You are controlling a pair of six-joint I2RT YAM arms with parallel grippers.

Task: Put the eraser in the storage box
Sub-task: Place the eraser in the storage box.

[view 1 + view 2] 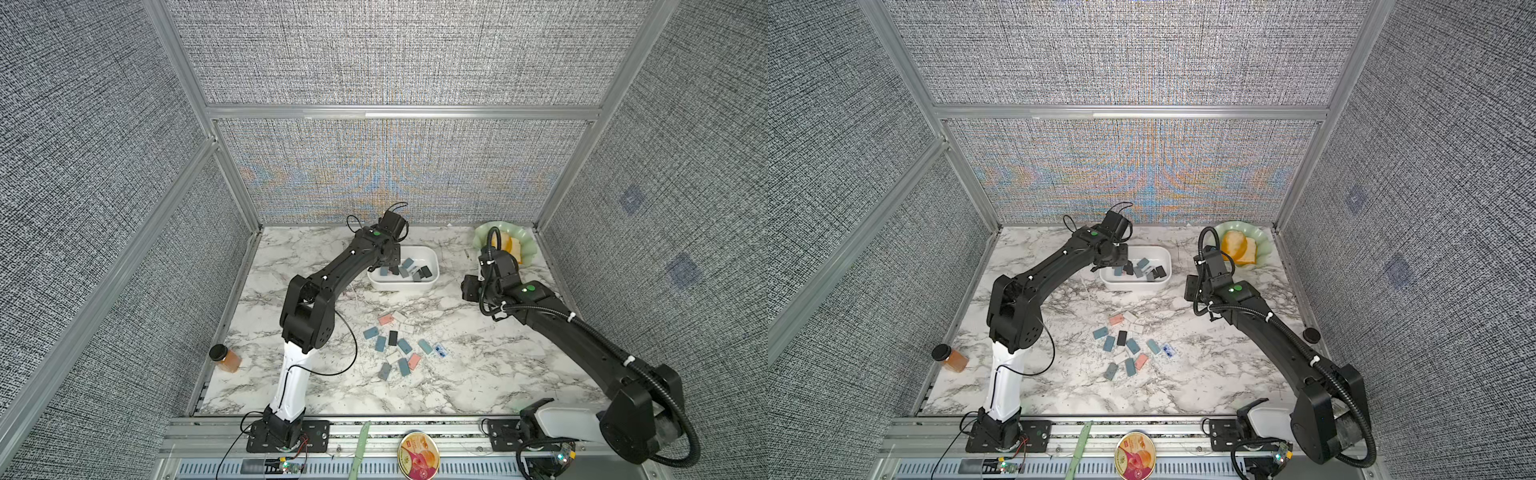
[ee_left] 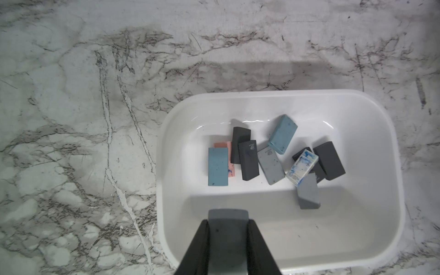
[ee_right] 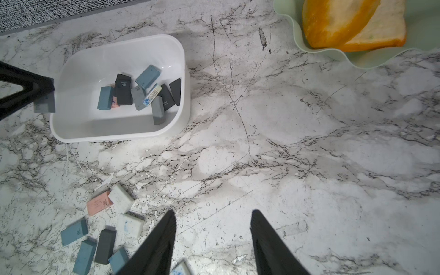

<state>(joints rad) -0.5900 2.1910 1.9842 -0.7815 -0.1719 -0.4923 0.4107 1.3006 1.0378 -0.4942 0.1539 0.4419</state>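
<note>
The storage box is a white low-walled tub at the back middle of the marble table, seen in both top views. Several blue, grey, black and pink erasers lie inside it. My left gripper is shut on a grey eraser and hangs over the box's left end. The right wrist view shows that eraser at the box's rim. My right gripper stands open over bare table, holding nothing. Several loose erasers lie scattered at mid-table.
A pale green scalloped dish with orange-crusted bread sits at the back right corner. An orange jar with a black lid stands at the left edge. A round tin and a green stick rest on the front rail.
</note>
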